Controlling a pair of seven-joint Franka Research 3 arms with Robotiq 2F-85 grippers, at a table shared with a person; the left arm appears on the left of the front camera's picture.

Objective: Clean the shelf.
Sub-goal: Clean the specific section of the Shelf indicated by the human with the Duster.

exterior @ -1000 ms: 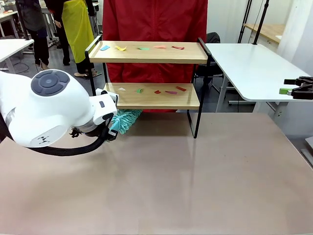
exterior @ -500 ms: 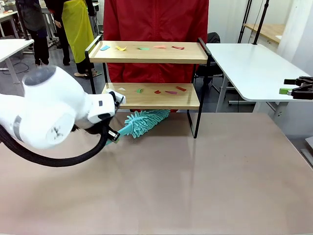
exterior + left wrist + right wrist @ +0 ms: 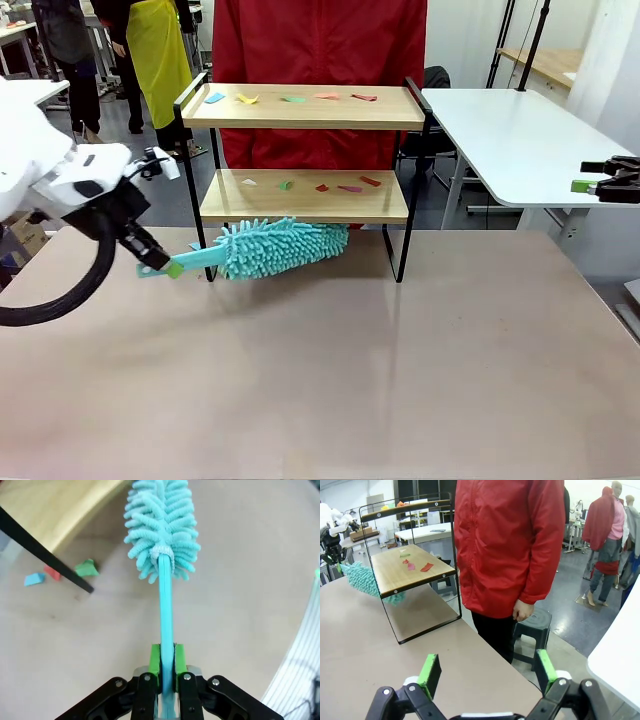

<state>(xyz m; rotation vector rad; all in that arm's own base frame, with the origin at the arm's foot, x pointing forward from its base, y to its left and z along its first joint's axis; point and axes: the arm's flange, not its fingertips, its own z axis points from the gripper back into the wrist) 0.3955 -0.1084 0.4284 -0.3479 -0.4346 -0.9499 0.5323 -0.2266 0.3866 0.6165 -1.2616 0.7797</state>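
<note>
Swung leftward, left gripper (image 3: 167, 655) clamps the soft duster's (image 3: 272, 248) stiff handle under the probably light shelf (image 3: 305, 208); right gripper (image 3: 487, 672) gapes.

Shelf (image 3: 300, 118): I see a small two-tier rack, two light wooden boards in a thin black metal frame with four legs.
Pose: upright, long side facing me.
Place: legs on the tabletop (image 3: 420, 350) near its far edge, a little left of the middle.
Upper board (image 3: 392, 106): a row of small paper scraps (image 3: 293, 99) in blue, yellow, green, pink and red.
Lower board (image 3: 260, 206): more bits (image 3: 349, 188) in white, green, red and pink, lying toward the back.
</note>
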